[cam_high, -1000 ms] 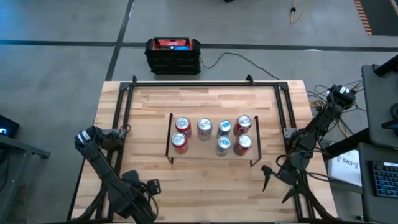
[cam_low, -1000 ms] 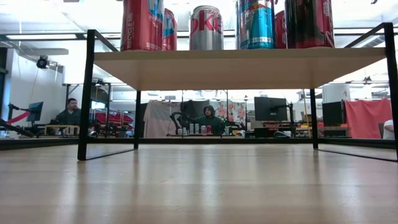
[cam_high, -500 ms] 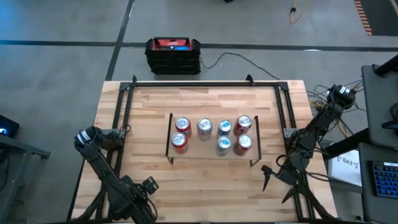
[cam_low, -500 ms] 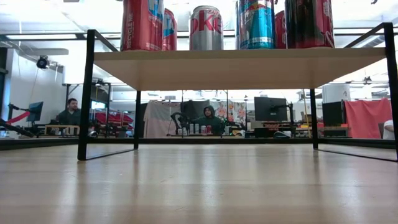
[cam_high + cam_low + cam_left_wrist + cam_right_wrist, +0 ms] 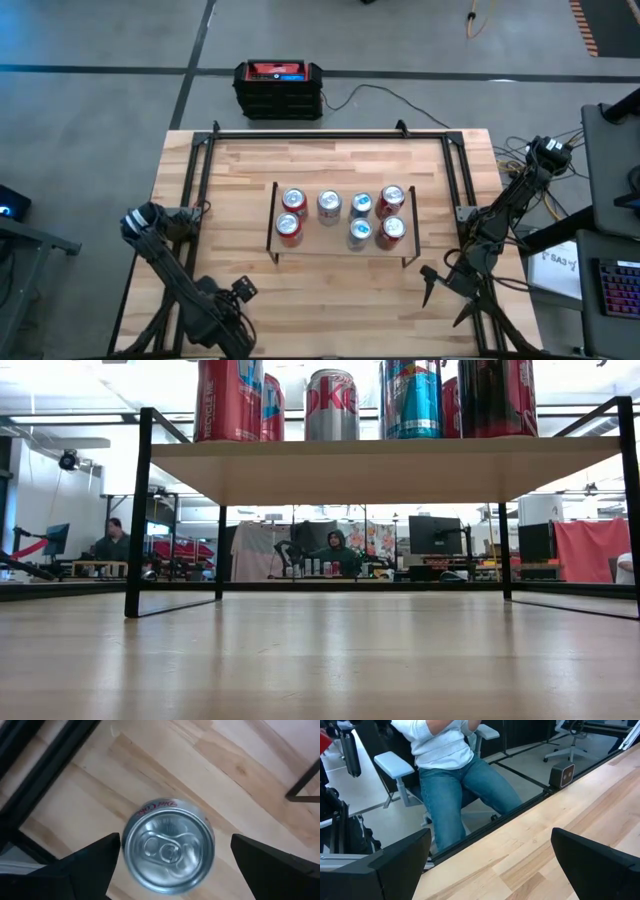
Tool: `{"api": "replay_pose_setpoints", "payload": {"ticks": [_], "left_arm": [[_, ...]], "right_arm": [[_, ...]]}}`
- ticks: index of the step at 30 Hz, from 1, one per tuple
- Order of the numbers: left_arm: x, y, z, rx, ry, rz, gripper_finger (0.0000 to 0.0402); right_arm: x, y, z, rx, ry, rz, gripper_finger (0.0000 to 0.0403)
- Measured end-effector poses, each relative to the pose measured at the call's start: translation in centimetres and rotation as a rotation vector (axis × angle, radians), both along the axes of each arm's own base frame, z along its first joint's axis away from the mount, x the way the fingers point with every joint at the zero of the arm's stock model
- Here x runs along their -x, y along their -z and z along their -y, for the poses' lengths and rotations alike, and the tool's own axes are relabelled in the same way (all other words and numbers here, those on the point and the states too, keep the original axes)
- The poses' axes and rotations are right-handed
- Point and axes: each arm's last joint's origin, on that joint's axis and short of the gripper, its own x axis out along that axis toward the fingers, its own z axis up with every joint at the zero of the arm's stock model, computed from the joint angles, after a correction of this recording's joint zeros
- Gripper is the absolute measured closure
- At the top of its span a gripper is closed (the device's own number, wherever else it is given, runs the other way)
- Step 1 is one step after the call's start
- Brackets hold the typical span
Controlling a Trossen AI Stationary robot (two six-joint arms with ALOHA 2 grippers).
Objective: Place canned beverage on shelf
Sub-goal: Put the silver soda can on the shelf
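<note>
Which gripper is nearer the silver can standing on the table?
Left. The left gripper hangs directly over the silver can, fingers open on either side. The right gripper waits across the table, beyond the shelf.

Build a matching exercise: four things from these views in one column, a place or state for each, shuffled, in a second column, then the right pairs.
Things:
1. silver can
2. shelf
3. right gripper
4. black and red box

Places or states:
A. on the floor beyond the table's far edge
B. open and empty, over the table's near right corner
C. upright on the tabletop, between the open fingers of the left gripper
D. mid-table, carrying seven cans

Pairs: 1-C, 2-D, 3-B, 4-A
</note>
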Motion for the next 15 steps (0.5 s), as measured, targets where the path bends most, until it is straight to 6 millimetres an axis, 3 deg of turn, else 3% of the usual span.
{"api": "replay_pose_setpoints", "payload": {"ticks": [5,15], "left_arm": [[-0.2,1.5,-0.1,0.017,-0.007,0.012,0.0036],[-0.3,1.4,0.0,0.032,-0.01,0.009,0.0043]], "right_arm": [[0.0,0.0,0.0,0.0,0.0,0.0,0.0003],[0.0,0.0,0.0,0.0,0.0,0.0,0.0003]]}}
